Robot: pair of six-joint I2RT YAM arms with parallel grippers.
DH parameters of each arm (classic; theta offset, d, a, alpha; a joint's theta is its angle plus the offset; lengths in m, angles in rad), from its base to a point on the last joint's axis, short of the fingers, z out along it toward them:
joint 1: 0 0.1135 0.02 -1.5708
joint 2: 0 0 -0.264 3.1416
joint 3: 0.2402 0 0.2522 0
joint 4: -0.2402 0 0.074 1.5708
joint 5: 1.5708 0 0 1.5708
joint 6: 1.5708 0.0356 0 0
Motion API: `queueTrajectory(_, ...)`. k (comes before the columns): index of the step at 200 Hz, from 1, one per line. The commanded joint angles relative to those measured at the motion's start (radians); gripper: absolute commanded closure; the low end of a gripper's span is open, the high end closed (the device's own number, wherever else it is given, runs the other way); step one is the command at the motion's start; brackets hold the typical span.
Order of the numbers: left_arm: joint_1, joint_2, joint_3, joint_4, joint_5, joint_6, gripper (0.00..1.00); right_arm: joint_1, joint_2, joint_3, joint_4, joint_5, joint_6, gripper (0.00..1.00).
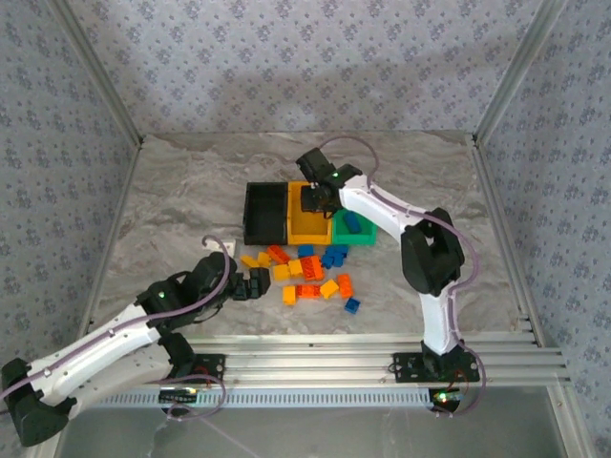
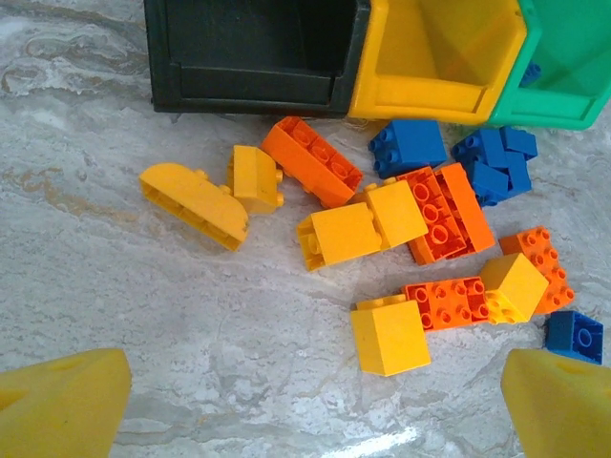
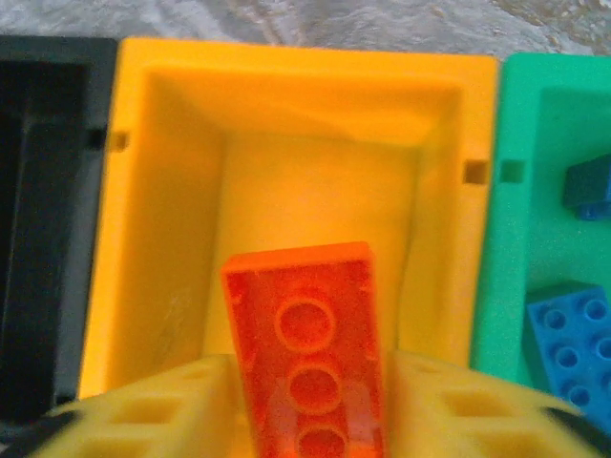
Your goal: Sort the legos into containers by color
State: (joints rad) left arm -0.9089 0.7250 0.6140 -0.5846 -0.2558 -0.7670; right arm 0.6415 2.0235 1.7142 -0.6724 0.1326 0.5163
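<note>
Three joined containers stand mid-table: black (image 1: pixel 264 212), yellow-orange (image 1: pixel 307 229), green (image 1: pixel 355 235). My right gripper (image 1: pixel 313 200) hangs over the yellow-orange bin (image 3: pixel 172 191). An orange-red lego (image 3: pixel 305 324) sits underside-up between its fingers (image 3: pixel 143 415), which stand slightly off its sides, so the jaws are open. Blue legos (image 3: pixel 573 353) lie in the green bin (image 3: pixel 516 267). Loose yellow, orange-red and blue legos (image 1: pixel 305 272) lie scattered in front of the bins. My left gripper (image 1: pixel 256 283) is open, just left of the pile, a yellow lego (image 2: pixel 389 334) lying ahead of its gap (image 2: pixel 315 410).
The black bin (image 2: pixel 248 48) looks empty. A lone blue brick (image 1: pixel 352 305) lies at the pile's right near edge. Bare marble spreads left of the pile and behind the bins. Patterned walls and metal posts close in the table.
</note>
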Motion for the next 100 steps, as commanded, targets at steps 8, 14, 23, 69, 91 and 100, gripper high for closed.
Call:
queueTrajectory(8,0.008,-0.009,-0.007,-0.028,-0.016,-0.015,0.00,-0.005,-0.012,0.037,0.034,-0.032,0.007,0.38)
queueTrajectory(14,0.008,-0.009,-0.007,-0.027,-0.018,-0.015,0.00,-0.005,-0.025,0.031,0.050,-0.029,0.005,0.37)
queueTrajectory(23,0.008,-0.009,-0.007,-0.025,-0.024,-0.015,0.00,-0.005,-0.045,0.024,0.066,-0.022,0.006,0.35)
queueTrajectory(69,0.008,-0.012,-0.027,0.043,-0.020,-0.032,0.00,0.042,-0.230,-0.118,0.196,0.055,-0.018,0.32)
queueTrajectory(91,0.008,0.009,-0.029,0.067,-0.001,-0.015,0.00,0.125,-0.362,-0.286,0.355,0.200,-0.107,0.28)
queueTrajectory(100,0.011,0.034,-0.015,0.050,0.007,-0.007,0.00,0.159,-0.418,-0.373,0.449,0.239,-0.164,0.25)
